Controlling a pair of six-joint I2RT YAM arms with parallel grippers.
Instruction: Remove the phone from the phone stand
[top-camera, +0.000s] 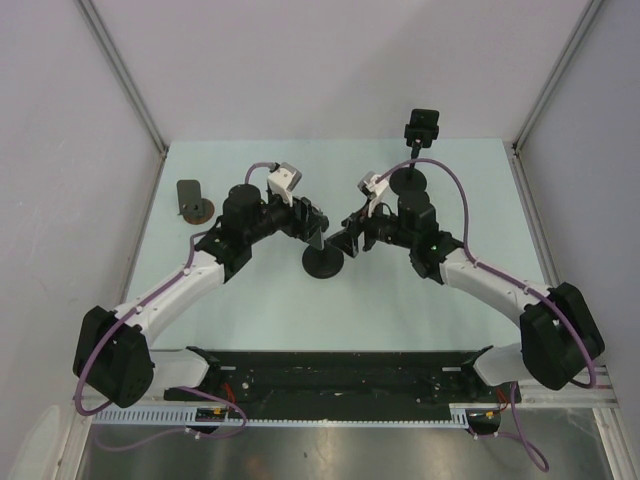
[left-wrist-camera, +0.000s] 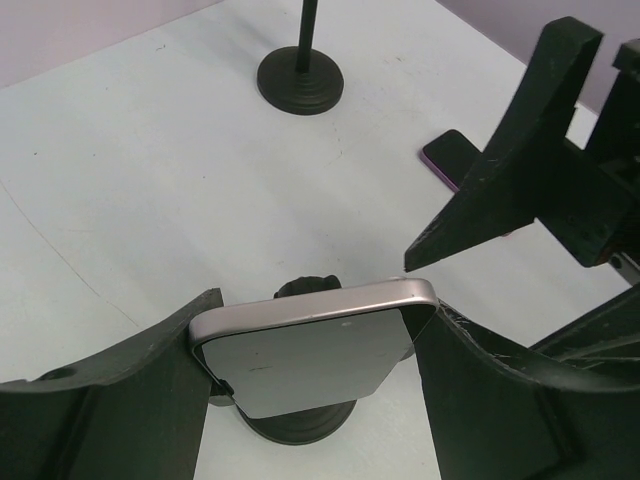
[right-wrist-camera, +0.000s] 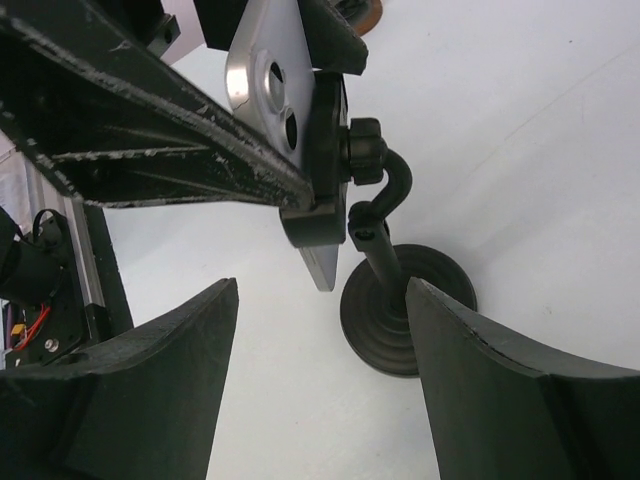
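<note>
A silver phone (left-wrist-camera: 310, 345) stands in the clamp (right-wrist-camera: 322, 130) of a black phone stand whose round base (top-camera: 322, 263) sits mid-table. Its back with two camera lenses shows in the right wrist view (right-wrist-camera: 268, 75). My left gripper (top-camera: 318, 232) is shut on the phone's two side edges, one finger (left-wrist-camera: 130, 390) on each side. My right gripper (top-camera: 348, 242) is open and empty, high beside the stand's bent neck (right-wrist-camera: 385, 235), well above the base (right-wrist-camera: 405, 315), with the neck close to its right finger (right-wrist-camera: 520, 400).
A second black stand (top-camera: 424, 130) with a round base (top-camera: 408, 182) stands at the back right. A purple-edged phone (left-wrist-camera: 448, 155) lies flat on the table beyond my right gripper. A dark flat object (top-camera: 188, 192) and a brown disc (top-camera: 203, 210) lie at the left.
</note>
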